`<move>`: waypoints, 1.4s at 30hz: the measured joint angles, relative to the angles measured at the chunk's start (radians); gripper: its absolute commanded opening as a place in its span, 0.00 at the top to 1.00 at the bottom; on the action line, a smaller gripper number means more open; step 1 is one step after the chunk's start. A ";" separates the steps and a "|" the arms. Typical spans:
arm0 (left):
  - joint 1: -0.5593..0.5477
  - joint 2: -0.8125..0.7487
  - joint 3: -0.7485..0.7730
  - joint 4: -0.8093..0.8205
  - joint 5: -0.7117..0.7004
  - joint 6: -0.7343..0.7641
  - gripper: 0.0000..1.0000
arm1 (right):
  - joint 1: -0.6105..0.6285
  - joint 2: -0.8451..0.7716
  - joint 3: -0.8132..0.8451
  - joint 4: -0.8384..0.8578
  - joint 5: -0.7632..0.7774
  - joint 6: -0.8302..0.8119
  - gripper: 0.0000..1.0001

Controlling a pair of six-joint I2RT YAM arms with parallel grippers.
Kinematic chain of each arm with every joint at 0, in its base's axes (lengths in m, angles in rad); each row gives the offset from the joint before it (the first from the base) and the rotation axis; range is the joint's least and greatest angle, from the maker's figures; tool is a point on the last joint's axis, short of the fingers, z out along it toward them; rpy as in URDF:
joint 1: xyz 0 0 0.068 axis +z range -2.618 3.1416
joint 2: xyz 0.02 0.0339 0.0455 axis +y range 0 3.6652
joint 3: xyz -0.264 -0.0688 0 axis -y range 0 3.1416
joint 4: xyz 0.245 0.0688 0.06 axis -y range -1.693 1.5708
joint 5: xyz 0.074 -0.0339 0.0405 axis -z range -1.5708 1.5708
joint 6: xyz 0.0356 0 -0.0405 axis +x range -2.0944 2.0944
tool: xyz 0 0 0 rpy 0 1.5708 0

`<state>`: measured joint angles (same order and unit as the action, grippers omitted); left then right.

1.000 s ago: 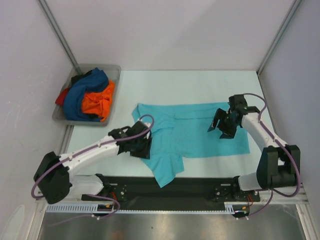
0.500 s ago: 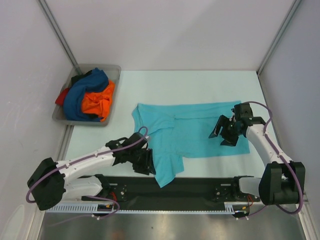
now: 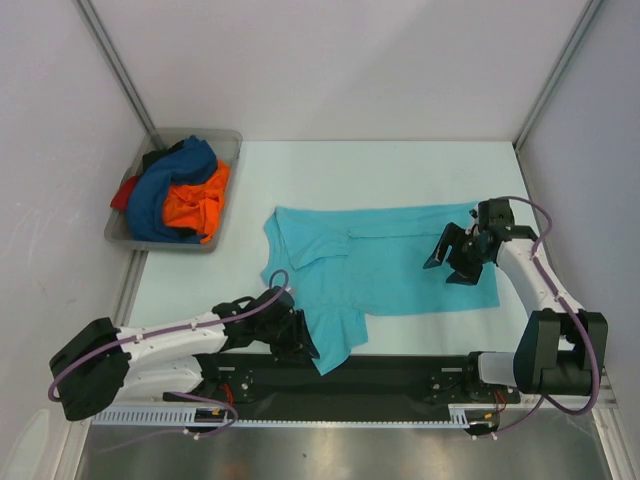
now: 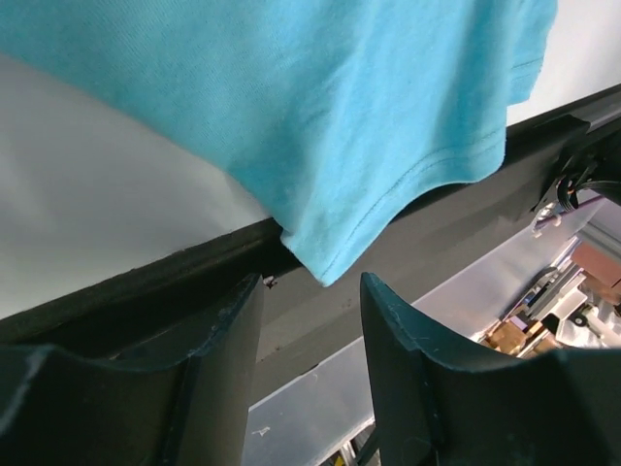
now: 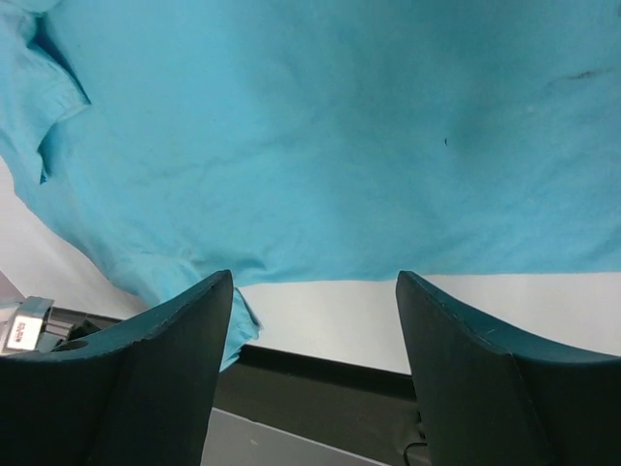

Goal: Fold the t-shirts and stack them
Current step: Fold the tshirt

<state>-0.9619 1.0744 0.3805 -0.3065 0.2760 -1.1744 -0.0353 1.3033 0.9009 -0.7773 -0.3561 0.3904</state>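
The turquoise t-shirt (image 3: pixel 400 265) lies spread on the bench (image 3: pixel 400 170), a sleeve (image 3: pixel 335 340) drooping off its near edge, with left jaws open and empty at that sleeve and right jaws open above the body, apparently poised to fold.

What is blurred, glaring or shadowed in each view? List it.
Top external view: even, soft light, all sharp, a dull sheen on the metal strip at the near edge. Left wrist view: the turquoise t-shirt hem is crisp, the left pincer dark and slightly soft. Right wrist view: cloth sharp, no glare, right pincer in shade.
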 measured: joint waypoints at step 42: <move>0.054 0.133 0.204 0.107 0.061 0.183 1.00 | -0.369 -0.194 -0.161 -0.116 0.411 0.315 0.55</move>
<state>-0.9081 1.2072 0.5846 -0.1997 0.3367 -0.9916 -0.4046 1.1095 0.7395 -0.8928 0.0551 0.7055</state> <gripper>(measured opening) 0.009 0.472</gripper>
